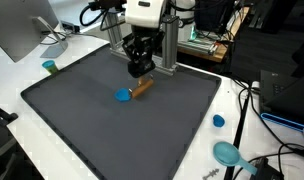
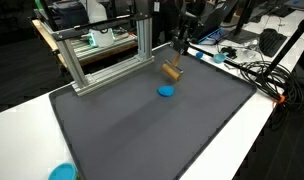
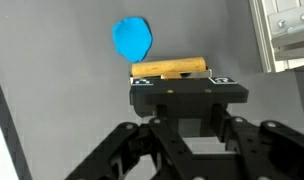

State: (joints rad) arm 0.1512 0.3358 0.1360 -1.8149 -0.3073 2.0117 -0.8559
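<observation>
- Two fingers (image 3: pixel 142 86) of the gripper (image 3: pixel 182 82) are clenched on a wooden roller (image 3: pixel 170 69). In the wrist view the short, tan piece lies crosswise right at their tips.
- In both exterior views the wooden roller (image 1: pixel 142 87) (image 2: pixel 172 72) hangs under the gripper (image 1: pixel 140 68) (image 2: pixel 176 58), somewhat tilted and over the dark mat (image 1: pixel 112 130). Whether its lower end touches the mat I cannot tell.
- Below the roller lies a blue disc (image 1: pixel 123 96) (image 2: pixel 166 91), flat on the mat. In the wrist view the disc (image 3: pixel 133 39) sits beyond the wood, and the two do not touch.
- The mat (image 2: pixel 142 130) (image 3: pixel 62 110) is grey with a raised edge and covers most of a white table (image 1: pixel 22 120) (image 2: pixel 262 130).
- Behind the gripper an aluminium frame (image 1: pixel 167 45) (image 2: pixel 102 55) stands at the far edge of the mat. Its post also shows at the side of the wrist view (image 3: pixel 287 30).
- Well apart from the roller, on the white table, lie a small blue cap (image 1: pixel 219 121) and a larger teal round thing (image 1: pixel 227 152) beside some cables.
- A little teal cup (image 1: pixel 49 67) stands off the mat's far corner, near a monitor (image 1: pixel 17 30).
</observation>
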